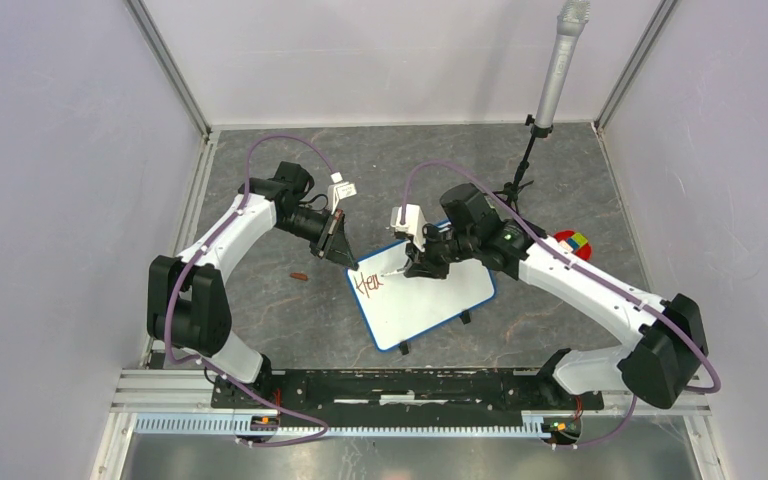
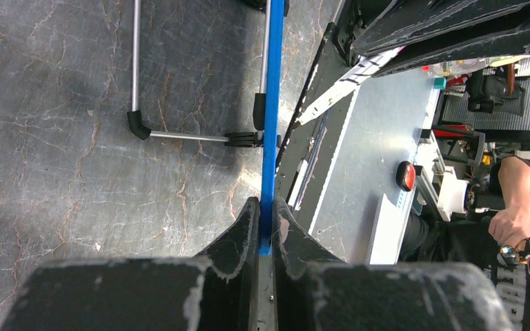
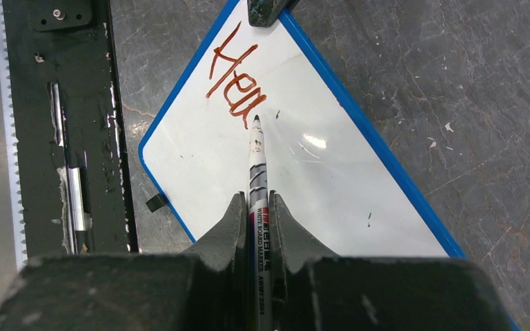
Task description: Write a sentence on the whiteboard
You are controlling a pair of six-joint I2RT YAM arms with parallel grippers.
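Reddish-brown strokes of the sentence (image 3: 233,83), barely begun: "Hea" legible, the stroke after it hard to read, all near the left end of the whiteboard (image 1: 440,300). In the right wrist view, far end of the board cut off by the picture's edge, upper corner covered by the left gripper (image 2: 267,217). In the left wrist view, board shown edge-on only, a thin blue strip with a black foot beside it and thin metal rods (image 2: 179,136) beyond; writing face hidden there. Most of the marker (image 3: 257,162) buried between the fingers, printed label only partly readable, tip right at the last stroke; touching or just above, impossible to tell. Closed narrow on the marker, the right gripper (image 3: 255,207), wrist pitched down over the board, arm reaching in from the right with elbow bent. Pinched tight on the blue frame at the board's left corner, the left gripper, arm arched in from the left, forearm angled down toward the board. Board set askew on a grey marbled table (image 1: 290,320), between the two arms, near the middle. Small reddish-brown cap (image 1: 299,276) well apart to the left, coloured cube (image 1: 573,243) just behind the right arm, grey microphone (image 1: 557,75) on a stand at the back. Pale walls (image 1: 60,150) on three sides; black rail (image 1: 410,385) along the near edge.
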